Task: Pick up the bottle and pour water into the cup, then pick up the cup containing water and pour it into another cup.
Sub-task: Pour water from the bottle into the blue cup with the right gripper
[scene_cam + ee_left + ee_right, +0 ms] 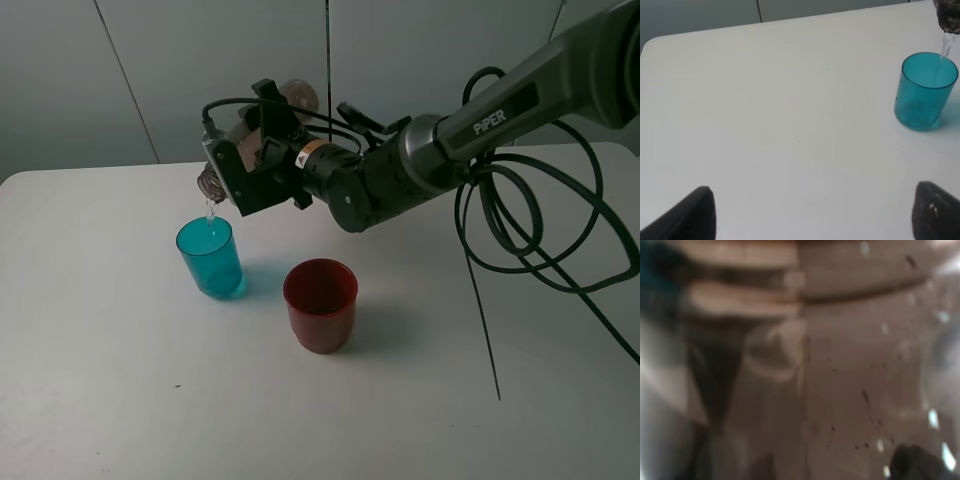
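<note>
My right gripper [262, 150] is shut on the brownish clear bottle [213, 182] and holds it tipped nearly flat, neck down to the left. A thin stream of water falls from its mouth into the teal cup [211, 257], which stands upright on the white table [110, 390]. The right wrist view is filled by the blurred bottle wall [850, 365]. The red cup [320, 304] stands upright to the right of the teal cup, a little nearer the front. The left wrist view shows the teal cup [925, 91], the bottle mouth [947, 17] above it, and my open left gripper [815, 212] well away from it.
Black cables [520, 230] loop down from the right arm over the table's right side. A grey wall panel [200, 70] stands behind the table's back edge.
</note>
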Motion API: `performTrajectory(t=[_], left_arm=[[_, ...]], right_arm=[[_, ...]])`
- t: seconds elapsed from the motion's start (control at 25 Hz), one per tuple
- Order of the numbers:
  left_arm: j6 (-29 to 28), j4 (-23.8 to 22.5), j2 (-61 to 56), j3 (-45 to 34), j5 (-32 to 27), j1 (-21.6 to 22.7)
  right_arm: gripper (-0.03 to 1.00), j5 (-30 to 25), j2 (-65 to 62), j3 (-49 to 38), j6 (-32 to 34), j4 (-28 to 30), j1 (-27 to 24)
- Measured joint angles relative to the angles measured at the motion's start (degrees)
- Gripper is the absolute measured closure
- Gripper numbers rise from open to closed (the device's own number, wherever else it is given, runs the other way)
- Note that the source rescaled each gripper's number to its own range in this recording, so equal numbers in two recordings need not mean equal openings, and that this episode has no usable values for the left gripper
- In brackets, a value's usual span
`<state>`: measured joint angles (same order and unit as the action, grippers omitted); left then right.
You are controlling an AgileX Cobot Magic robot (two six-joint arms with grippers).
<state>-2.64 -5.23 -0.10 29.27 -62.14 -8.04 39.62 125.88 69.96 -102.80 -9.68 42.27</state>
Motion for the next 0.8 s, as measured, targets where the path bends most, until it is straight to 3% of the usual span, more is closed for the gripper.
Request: performTrajectory(t=[0.36,0.8], left_arm=[[0.0,0.0,0.0,0.0,0.0,0.0],[0.0,0.0,0.0,0.0,0.0,0.0]], right_arm=[[0.97,0.0,0.0,0.0,-0.7,4.2,0.0],[0.97,0.0,2.8,4.7,-0.7,3.1,0.0]])
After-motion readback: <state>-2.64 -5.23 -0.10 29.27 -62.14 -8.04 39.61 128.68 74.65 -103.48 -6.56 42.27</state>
